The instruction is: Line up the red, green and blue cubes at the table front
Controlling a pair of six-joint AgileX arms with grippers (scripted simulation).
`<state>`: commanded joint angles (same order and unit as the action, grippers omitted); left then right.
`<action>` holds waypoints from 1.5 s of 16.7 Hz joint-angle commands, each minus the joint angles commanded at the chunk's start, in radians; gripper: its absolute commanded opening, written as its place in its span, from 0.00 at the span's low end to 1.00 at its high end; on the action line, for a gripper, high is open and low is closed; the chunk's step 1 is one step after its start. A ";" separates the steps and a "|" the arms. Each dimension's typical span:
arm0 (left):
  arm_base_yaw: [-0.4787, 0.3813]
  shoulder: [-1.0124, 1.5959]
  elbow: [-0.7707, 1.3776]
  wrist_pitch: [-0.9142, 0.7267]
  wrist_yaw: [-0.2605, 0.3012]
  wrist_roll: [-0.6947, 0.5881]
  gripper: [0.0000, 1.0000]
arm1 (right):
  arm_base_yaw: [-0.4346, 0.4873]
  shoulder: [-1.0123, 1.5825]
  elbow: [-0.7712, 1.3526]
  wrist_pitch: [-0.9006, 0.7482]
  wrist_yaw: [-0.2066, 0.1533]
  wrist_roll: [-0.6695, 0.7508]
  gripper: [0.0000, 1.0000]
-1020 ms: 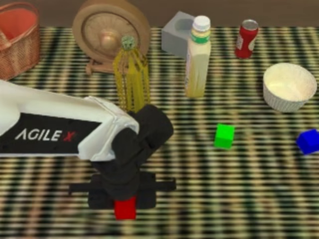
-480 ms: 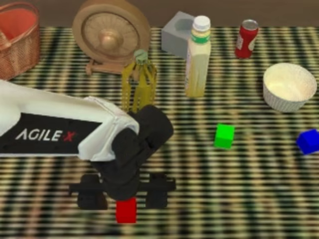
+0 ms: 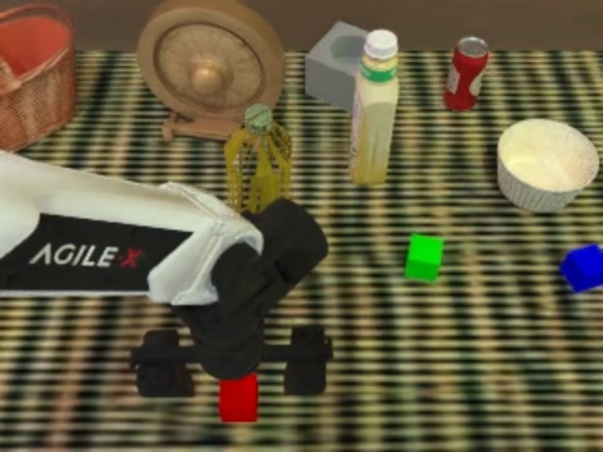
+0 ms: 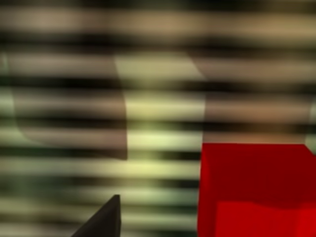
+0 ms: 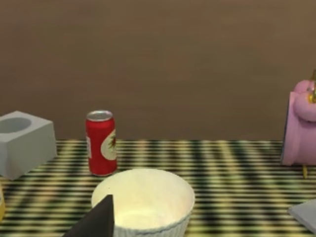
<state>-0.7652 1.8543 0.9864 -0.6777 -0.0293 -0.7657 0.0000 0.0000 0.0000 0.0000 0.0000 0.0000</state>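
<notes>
Your left end effector point(image 3: 233, 361) stands spread wide at the bench point(image 3: 471, 377) front, left of centre, gripping nothing. The red cube point(image 3: 238, 396) rests on the bench between its fingers point(image 3: 306, 360), touching neither. The green cube point(image 3: 424, 257) sits well apart to the right, the blue cube point(image 3: 583, 267) at the right edge, below the white bowl point(image 3: 546, 165). Your right end effector's state cannot be told.

1. The left tool point(image 3: 234, 363) straddles the red cube point(image 3: 238, 396); its fingers seem clear of the cube's sides.
2. Just behind the tool, the yellow-green bottle point(image 3: 257, 160) blocks the way.
3. To its right, bare tabletop point(image 3: 358, 377) lies open up to the green cube point(image 3: 424, 257).
</notes>
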 joint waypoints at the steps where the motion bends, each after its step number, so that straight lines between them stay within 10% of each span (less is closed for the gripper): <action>1: -0.001 -0.001 0.003 -0.003 0.000 0.000 1.00 | 0.000 0.000 0.000 0.000 0.000 0.000 1.00; 11: 0.011 -0.135 0.144 -0.280 -0.001 -0.011 1.00 | 0.000 0.000 0.000 0.000 0.000 0.000 1.00; 18: 0.033 -0.180 0.101 -0.247 -0.005 -0.004 1.00 | 0.019 0.061 0.060 -0.039 -0.002 -0.030 1.00; 25: 0.236 -0.581 -0.192 -0.036 -0.015 0.064 1.00 | 0.130 0.560 0.496 -0.307 0.000 -0.234 1.00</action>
<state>-0.5296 1.2738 0.7942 -0.7134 -0.0445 -0.7021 0.1299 0.5605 0.4963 -0.3068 -0.0004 -0.2337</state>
